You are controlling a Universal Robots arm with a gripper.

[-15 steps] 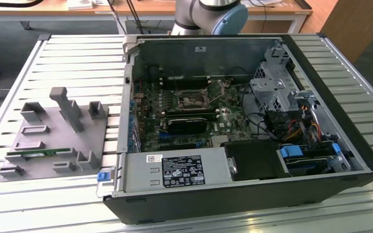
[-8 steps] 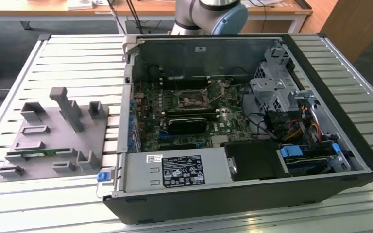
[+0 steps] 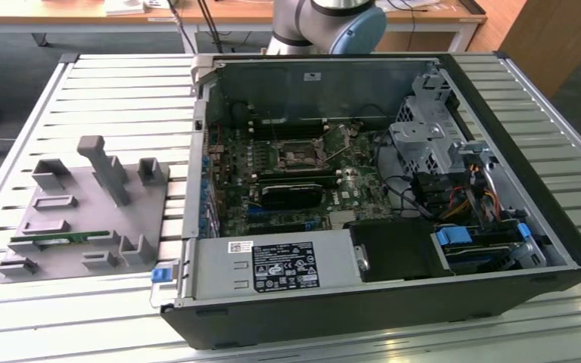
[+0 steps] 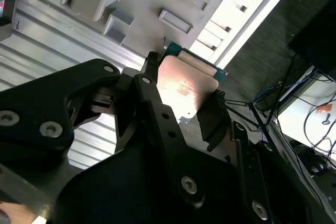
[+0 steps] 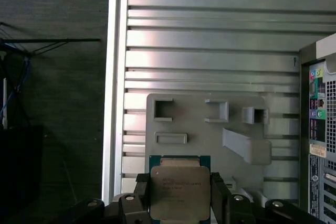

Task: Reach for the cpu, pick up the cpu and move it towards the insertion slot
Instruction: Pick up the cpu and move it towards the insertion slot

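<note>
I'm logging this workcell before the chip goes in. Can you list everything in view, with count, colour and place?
Slatted metal table: one, silver, under everything.
Open computer case: one, black, on the table, towards the exterior view's right.
Square metal-framed insertion slot: one, silvery with a dark centre, inside the case.
Moulded plastic tray: one, grey, on the table to the exterior view's left of the case.
Long narrow memory stick: one, green, in a tray recess.
Flat square metal-topped cpu: one, silver, held in the end effector.
Jointed robot arm: one, grey and blue, beyond the case in the exterior view.
End effector: one, black, shut on the cpu.
</note>
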